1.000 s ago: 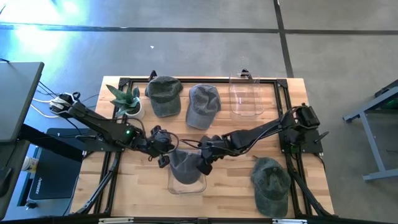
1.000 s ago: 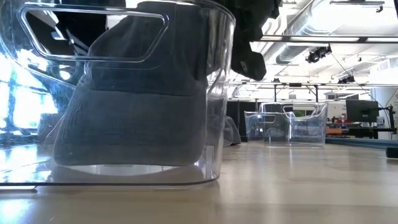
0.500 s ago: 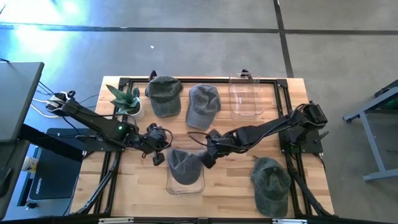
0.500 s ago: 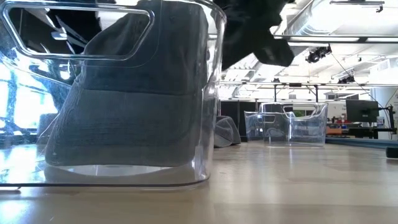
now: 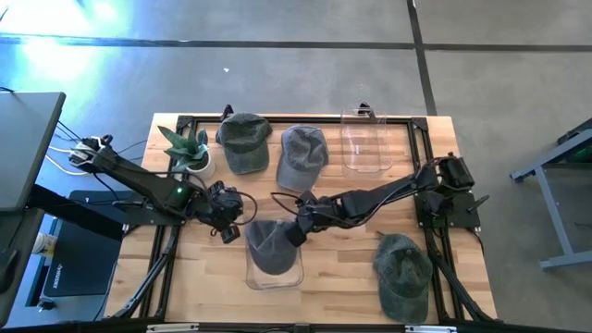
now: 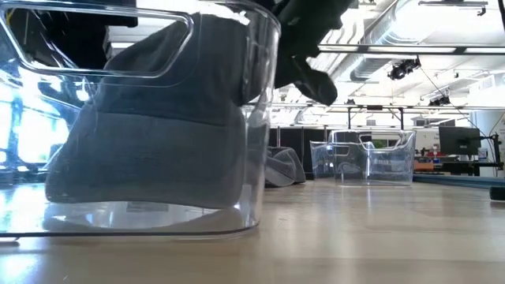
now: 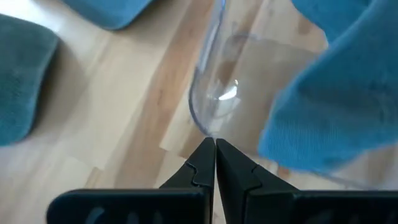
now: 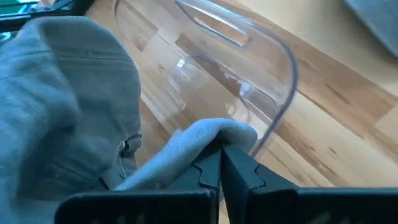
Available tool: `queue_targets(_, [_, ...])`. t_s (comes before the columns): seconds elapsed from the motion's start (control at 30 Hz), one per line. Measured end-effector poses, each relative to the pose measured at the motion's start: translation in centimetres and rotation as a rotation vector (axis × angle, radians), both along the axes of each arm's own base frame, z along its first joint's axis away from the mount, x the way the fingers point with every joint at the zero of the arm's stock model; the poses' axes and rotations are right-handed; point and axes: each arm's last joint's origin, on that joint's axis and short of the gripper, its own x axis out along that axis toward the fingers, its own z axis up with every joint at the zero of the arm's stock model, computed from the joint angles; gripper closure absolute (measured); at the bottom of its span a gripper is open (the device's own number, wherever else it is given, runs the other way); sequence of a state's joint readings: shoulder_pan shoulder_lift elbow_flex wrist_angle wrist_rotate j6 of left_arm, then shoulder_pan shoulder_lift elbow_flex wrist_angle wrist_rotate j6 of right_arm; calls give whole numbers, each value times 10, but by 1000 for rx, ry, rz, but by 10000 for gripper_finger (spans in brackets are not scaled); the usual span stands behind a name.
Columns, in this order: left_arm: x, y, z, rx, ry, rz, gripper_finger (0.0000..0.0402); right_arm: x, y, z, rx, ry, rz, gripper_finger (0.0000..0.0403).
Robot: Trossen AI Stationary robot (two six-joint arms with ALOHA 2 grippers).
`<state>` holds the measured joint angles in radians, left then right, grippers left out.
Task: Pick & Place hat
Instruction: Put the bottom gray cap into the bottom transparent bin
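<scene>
Fabric is pinched between the fingers of my right gripper (image 8: 219,163): a fold of the grey hat (image 8: 68,106) at its edge, with my jaws pressed tight together on it. That hat sits inside the clear bin (image 5: 274,268) at the front middle of the wooden table (image 5: 351,277), its crown filling most of the bin and its cloth rising to the rim on my right side, where I hold it. From table height the hat (image 6: 150,142) rests on the bin floor and leans against the clear wall (image 6: 260,118), with my dark right arm coming down over the rim.

My left gripper (image 7: 215,163) has its fingers fully together too, with nothing between them. Its tips are at the curved corner of the bin (image 7: 214,93), at or just short of the plastic; I cannot tell whether they touch. From above, my left gripper (image 5: 231,222) sits just beside the bin's back-left corner.

Elsewhere on the table: two more hats at the back, a green one (image 5: 245,141) and a grey one (image 5: 302,155); a second clear bin (image 5: 366,141) beside them; a small potted plant (image 5: 188,148) at the back left; and a green hat (image 5: 404,270) at the front right.
</scene>
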<state>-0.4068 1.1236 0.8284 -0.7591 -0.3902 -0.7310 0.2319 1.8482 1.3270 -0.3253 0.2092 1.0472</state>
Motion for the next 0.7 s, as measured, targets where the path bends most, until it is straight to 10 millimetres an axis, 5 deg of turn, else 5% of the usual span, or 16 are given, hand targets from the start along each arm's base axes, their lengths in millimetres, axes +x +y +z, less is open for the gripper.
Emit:
queue_targets(0.3, [6, 0, -1, 67, -32, 18, 392, 7, -5, -18, 4, 43, 4, 402])
queue_targets(0.7, [-1, 3, 46, -34, -259, 18, 392, -24, -10, 23, 55, 96, -21, 399])
